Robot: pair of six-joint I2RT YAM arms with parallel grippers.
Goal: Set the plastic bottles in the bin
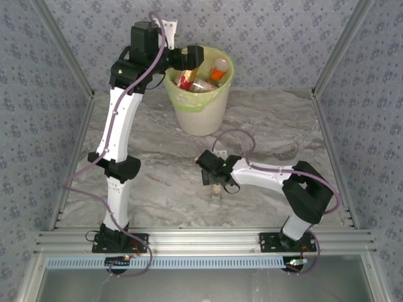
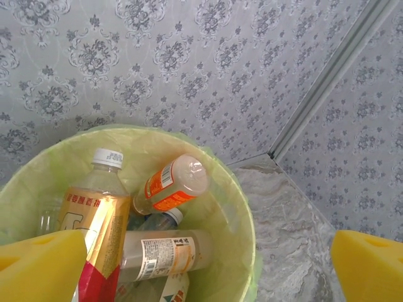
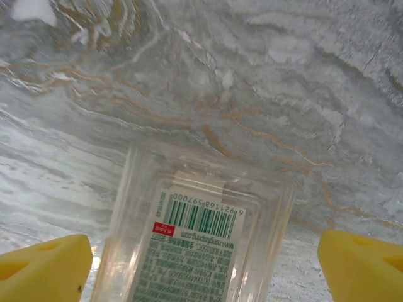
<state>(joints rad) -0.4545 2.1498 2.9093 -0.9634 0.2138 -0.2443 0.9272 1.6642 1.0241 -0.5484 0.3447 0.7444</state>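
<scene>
Aluminium rail [image 1: 208, 238] fronts marbled table [image 1: 157, 189] bearing bin [image 1: 201, 116], patterned walls [image 1: 271, 38] around.

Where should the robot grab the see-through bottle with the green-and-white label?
Grip the clear square-sided plastic bottle around its labelled middle, pinching its two long flat sides. Coming from above looks best: the right gripper hangs open there, one yellow finger each side.
</scene>
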